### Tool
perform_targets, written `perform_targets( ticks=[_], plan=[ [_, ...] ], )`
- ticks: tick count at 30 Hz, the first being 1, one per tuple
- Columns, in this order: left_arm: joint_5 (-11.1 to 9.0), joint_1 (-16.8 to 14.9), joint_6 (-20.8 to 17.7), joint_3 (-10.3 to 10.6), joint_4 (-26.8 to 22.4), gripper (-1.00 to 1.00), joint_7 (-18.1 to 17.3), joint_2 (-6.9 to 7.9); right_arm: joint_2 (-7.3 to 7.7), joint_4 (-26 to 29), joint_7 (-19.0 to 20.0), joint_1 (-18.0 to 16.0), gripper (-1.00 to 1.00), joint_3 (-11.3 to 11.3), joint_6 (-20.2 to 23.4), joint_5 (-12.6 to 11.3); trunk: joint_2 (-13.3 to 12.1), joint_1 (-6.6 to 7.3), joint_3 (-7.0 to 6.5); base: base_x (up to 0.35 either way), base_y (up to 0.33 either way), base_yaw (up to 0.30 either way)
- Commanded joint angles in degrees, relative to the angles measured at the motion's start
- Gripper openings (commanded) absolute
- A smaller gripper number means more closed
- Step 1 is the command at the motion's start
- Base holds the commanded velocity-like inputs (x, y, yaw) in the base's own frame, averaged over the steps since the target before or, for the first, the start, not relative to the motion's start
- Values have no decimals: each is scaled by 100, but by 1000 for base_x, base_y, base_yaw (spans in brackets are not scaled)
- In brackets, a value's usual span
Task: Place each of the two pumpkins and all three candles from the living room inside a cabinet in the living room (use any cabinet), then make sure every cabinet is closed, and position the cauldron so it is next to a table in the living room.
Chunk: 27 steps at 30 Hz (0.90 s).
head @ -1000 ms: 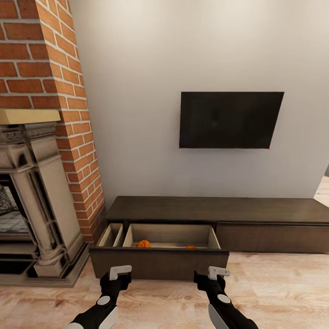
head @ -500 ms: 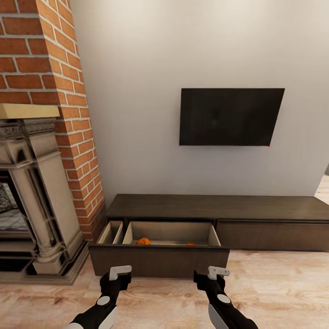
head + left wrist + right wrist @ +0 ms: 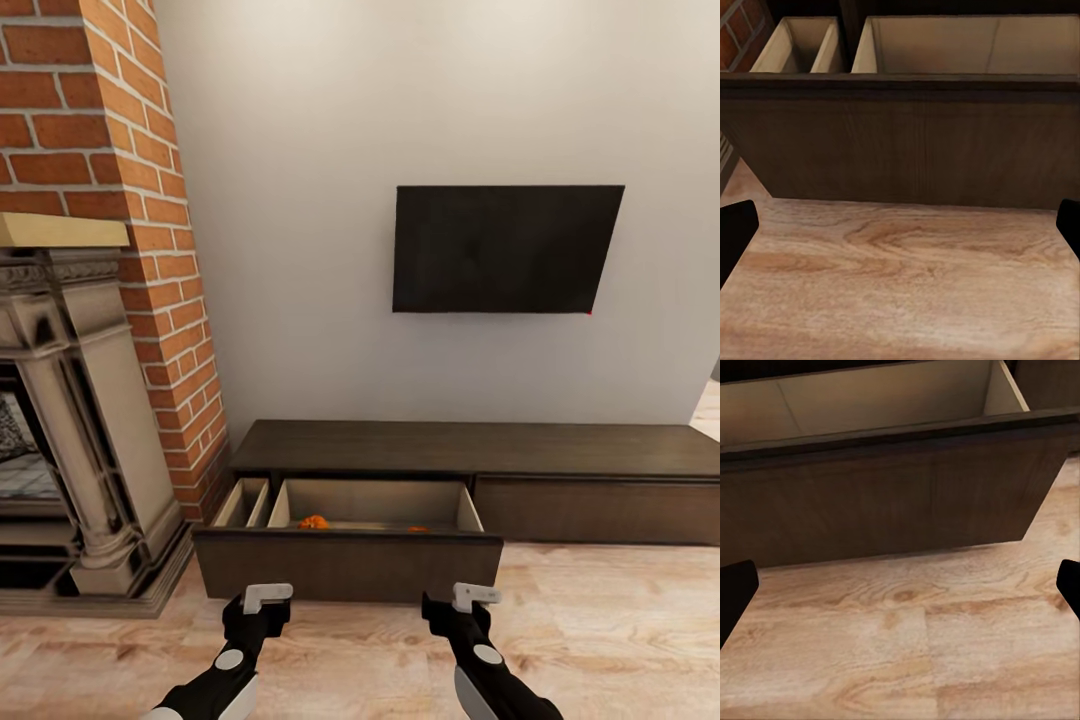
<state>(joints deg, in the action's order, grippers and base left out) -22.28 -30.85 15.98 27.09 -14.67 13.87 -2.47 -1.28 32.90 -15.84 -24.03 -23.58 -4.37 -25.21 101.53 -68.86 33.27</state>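
Observation:
The long low dark-brown cabinet (image 3: 480, 450) runs along the wall with its left drawer (image 3: 350, 565) pulled out, pale inside. Two orange pumpkins lie in that drawer: one (image 3: 314, 522) left of middle, the other (image 3: 417, 528) barely peeking over the front panel. My left gripper (image 3: 262, 598) and right gripper (image 3: 470, 596) hang side by side just in front of the drawer front (image 3: 907, 142), both open and holding nothing. In the right wrist view the drawer front (image 3: 892, 495) stands above the wood floor. Candles, cauldron and table are out of view.
A beige stone fireplace (image 3: 70, 420) with a red brick chimney (image 3: 120, 150) stands at the left, close to the open drawer. A black TV (image 3: 505, 250) hangs on the wall above the cabinet. Light wood floor (image 3: 620, 640) spreads to the right.
The whole head view has shifted slightly, so the cabinet and TV sit a little higher in the picture and the pumpkins show less over the drawer front. Both grippers keep their pose.

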Motion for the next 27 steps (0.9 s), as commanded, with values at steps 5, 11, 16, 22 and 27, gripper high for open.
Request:
perform_targets(
  ticks=[5, 11, 16, 22, 27],
  plan=[
    [-31, -8, 19, 60, 0, 100, 37, 1, 5, -1, -42, -6, 100, -210, -37, -56, 205, -110, 96, 0, 0, 0],
    [-36, -9, 19, 185, -1, 100, 37, 1, 12, -1, -42, -7, 100, -268, -38, -57, 446, -242, 204, 0, 0, 0],
    [-39, -9, 21, 229, -1, 100, 37, 1, 13, 0, -42, -6, 100, -274, -41, -62, 646, -351, 294, 0, 0, 0],
    [-39, -9, 27, 242, -1, 100, 37, 1, 14, -2, -42, -6, 100, -277, -46, -63, 887, -483, 401, 0, 0, 0],
    [-39, -9, 28, 244, -1, 100, 37, 8, 14, -3, -42, -7, 100, -276, -46, -63, 1087, -593, 491, 0, 0, 0]
  ],
)
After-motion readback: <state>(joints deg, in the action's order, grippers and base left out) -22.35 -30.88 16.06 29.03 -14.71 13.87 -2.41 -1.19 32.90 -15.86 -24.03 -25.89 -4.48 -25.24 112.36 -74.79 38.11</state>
